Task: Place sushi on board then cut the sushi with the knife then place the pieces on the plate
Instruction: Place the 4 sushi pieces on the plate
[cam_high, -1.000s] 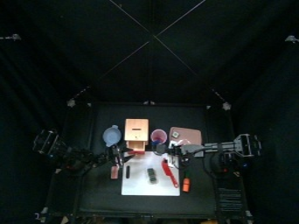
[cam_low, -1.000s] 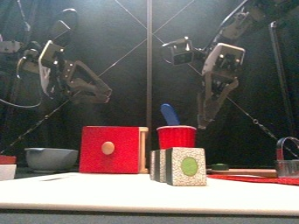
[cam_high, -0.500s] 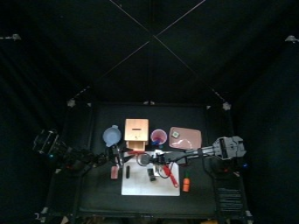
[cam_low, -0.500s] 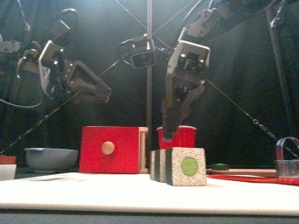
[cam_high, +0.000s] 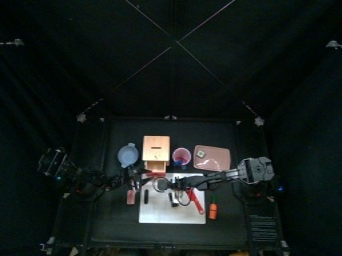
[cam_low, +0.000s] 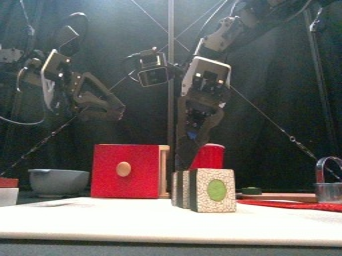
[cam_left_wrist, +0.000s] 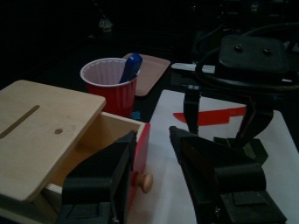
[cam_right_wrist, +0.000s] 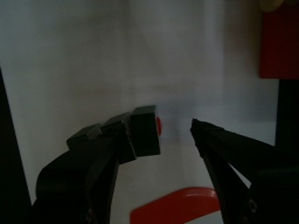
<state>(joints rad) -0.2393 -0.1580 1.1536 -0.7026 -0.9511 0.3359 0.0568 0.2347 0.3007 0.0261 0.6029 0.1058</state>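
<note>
Fingers on the right arm (cam_right_wrist: 138, 136), spread, have swung left over the board (cam_high: 154, 215), above the sushi (cam_low: 203, 190) standing there already cut. The red knife (cam_high: 197, 206) lies ungrasped, as cutting is done. The left fingers (cam_left_wrist: 216, 166) are spread and idle.

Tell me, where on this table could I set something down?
The front strip of the white cutting board, ahead of the dark green sushi roll, lies bare. The back row is crowded: blue-grey bowl, pale wooden box, red cup and flat pink tray side by side, with the right gripper hanging over the board.
</note>
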